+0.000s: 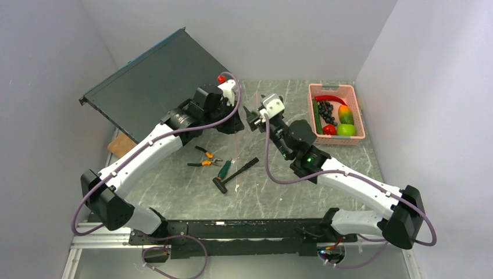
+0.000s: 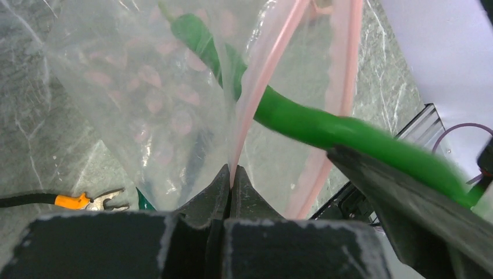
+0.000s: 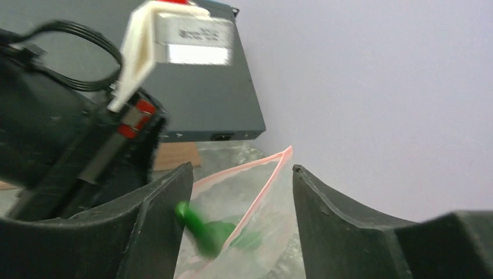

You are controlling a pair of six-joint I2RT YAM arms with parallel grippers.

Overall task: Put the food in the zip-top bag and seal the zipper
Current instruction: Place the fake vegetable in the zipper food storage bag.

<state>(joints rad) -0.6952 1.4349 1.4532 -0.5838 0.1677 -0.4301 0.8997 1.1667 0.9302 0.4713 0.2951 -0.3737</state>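
Right wrist: green chili pepper just beyond parted pincer (image 3: 241, 171)

arms (image 1: 145, 150) white shells, black joints | cables (image 1: 267, 157) purple | left tool (image 2: 231, 172), right tool (image 3: 241, 168) matte black | right forearm green LED (image 1: 309, 157)

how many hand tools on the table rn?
3: orange-handled pliers, green-handled screwdriver just right of them, black hammer right of that, all lying close together on the table. More may be hidden under the arms.
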